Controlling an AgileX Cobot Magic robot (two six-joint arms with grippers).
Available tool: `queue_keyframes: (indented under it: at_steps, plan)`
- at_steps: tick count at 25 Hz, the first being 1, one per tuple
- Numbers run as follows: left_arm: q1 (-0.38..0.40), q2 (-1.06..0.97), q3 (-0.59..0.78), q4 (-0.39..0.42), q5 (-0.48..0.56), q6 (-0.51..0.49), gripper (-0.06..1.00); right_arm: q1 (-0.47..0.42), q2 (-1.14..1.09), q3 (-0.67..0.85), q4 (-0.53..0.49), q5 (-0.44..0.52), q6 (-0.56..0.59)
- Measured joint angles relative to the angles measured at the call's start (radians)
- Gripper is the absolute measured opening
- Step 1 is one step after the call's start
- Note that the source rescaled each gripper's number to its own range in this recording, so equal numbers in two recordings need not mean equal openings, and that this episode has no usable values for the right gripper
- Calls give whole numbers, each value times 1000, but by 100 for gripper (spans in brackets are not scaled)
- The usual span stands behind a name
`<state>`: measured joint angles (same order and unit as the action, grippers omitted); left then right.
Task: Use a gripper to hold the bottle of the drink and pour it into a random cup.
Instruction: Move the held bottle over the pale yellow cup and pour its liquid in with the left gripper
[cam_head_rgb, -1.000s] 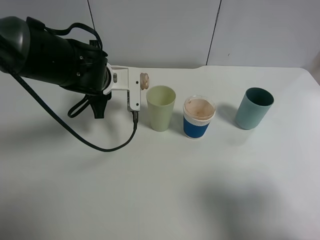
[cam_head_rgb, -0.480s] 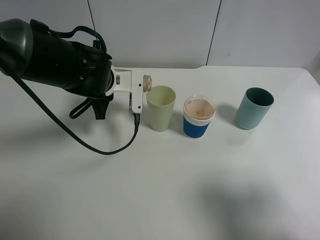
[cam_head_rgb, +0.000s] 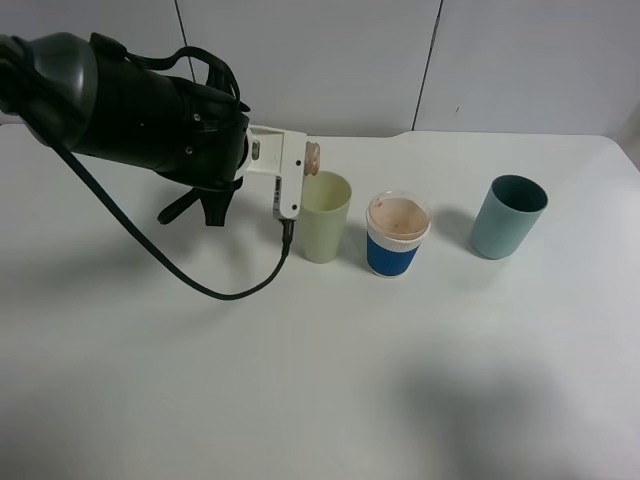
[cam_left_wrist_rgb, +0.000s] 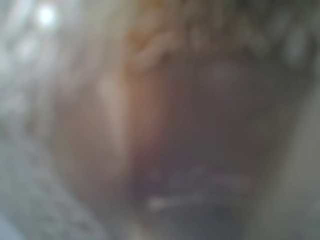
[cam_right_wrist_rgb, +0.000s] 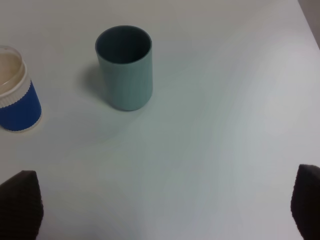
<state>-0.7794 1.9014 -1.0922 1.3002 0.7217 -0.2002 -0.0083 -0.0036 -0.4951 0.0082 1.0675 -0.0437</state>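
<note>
Bottle mouth beside cup rim

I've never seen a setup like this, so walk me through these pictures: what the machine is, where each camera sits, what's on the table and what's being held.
It is a two-armed robot. The high view looks down on a white table. Its black left arm has a white end effector holding a small bottle tipped sideways, mouth near the rim of a yellow-green cup. Beside it stand a blue-banded white cup and a teal tumbler. The left wrist camera is too close: only blur. The right wrist camera shows the right end effector open and empty.
</note>
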Motion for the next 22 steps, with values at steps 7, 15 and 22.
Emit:
queue_keyframes:
  at_steps: [7, 15, 22]
  plan:
    - [0, 7, -7, 16, 16, 23, 1, 0, 0, 0, -8, 0, 1]
    - [0, 7, -7, 48, 25, 30, 1, 0, 0, 0, -8, 0, 5]
    - [0, 7, -7, 73, 42, 31, 1, 0, 0, 0, -8, 0, 6]
